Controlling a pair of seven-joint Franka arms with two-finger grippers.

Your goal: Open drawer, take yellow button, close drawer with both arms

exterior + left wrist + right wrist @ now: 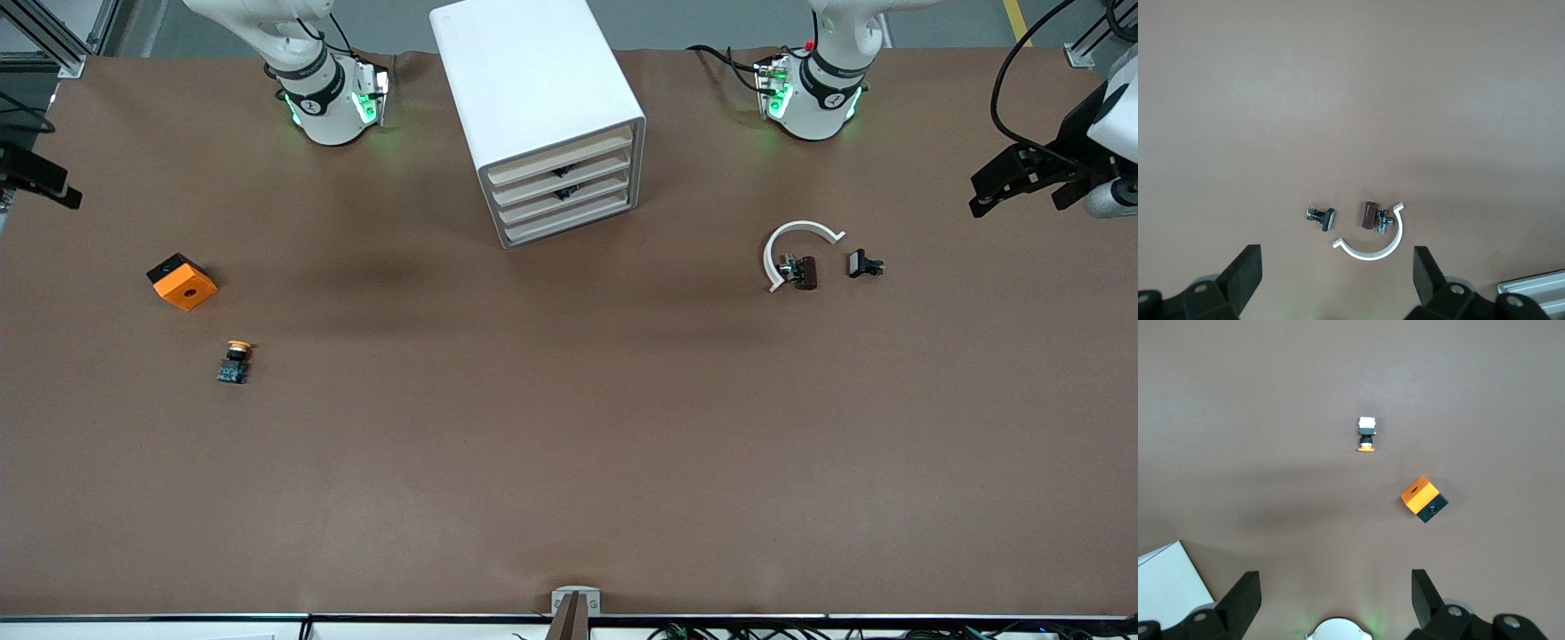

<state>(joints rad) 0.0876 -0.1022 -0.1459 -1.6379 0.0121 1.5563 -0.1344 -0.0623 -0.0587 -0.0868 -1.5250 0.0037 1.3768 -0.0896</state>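
The white cabinet (533, 80) stands between the two arm bases, and its four beige drawers (578, 203) are all shut. The button (235, 363) lies on the bare table toward the right arm's end, nearer to the camera than the orange block; it also shows in the right wrist view (1366, 435). My right gripper (53, 187) hangs open and empty high over the right arm's end of the table, its fingers wide apart in its wrist view (1335, 583). My left gripper (1022, 191) hangs open and empty high over the left arm's end (1338, 261).
An orange square block (182, 282) with a hole (1423, 499) lies near the button. A white arc (796, 244) with a brown clip, and a small black clip (864, 265), lie toward the left arm's end; both show in the left wrist view (1371, 250).
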